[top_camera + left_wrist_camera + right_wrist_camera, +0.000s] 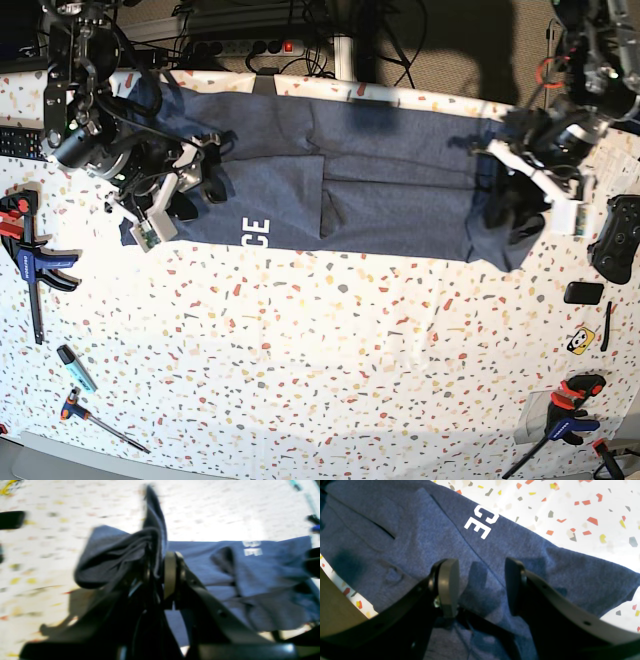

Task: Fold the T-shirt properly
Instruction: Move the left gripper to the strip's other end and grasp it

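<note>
Hem of heathered navy-blue cotton T-shirt (pixel 262 580) sits clamped in your left claw (pixel 160 562); its long axis runs toward your spread, empty right claw (pixel 480 585).

One T-shirt (pixel 370 190), two clamps (pixel 30 250), one game controller (pixel 615 238).

L end effector (pixel 160 567) clamped on T-shirt (pixel 250 580), R end effector (pixel 481 585) agape
</note>
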Tool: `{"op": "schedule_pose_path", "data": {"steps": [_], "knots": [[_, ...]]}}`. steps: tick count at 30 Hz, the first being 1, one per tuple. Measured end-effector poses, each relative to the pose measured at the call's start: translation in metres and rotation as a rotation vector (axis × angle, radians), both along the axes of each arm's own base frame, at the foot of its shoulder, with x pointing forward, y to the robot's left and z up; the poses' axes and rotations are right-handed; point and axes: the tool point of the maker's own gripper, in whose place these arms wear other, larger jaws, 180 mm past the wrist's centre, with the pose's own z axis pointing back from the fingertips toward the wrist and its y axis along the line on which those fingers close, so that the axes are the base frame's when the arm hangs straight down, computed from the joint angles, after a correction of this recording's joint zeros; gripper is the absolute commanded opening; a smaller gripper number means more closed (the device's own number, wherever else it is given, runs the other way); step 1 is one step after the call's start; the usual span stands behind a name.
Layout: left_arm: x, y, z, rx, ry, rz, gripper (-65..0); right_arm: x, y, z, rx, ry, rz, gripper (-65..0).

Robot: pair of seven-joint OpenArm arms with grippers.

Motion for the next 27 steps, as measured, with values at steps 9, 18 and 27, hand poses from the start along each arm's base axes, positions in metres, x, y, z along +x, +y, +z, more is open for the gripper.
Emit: {"op": "schedule_pose_path", "data": {"steps": [9,18,27], "knots": [[-0.007,-0.076,-0.011,0.023,-0.001,-0.123,-65.0,0.000,0.000,0.000,0.000,0.000,0.000,-35.2],[-0.002,-0.105,-0.036,0.139,0.009,-0.190,-65.0,0.000,0.000,0.000,-0.002,0.003,0.000,-35.2],[0.006,-0.117,-0.073,0.106,0.112,-0.198,-65.0,0.000,0.000,0.000,-0.002,0.003,0.000,-35.2]]}}
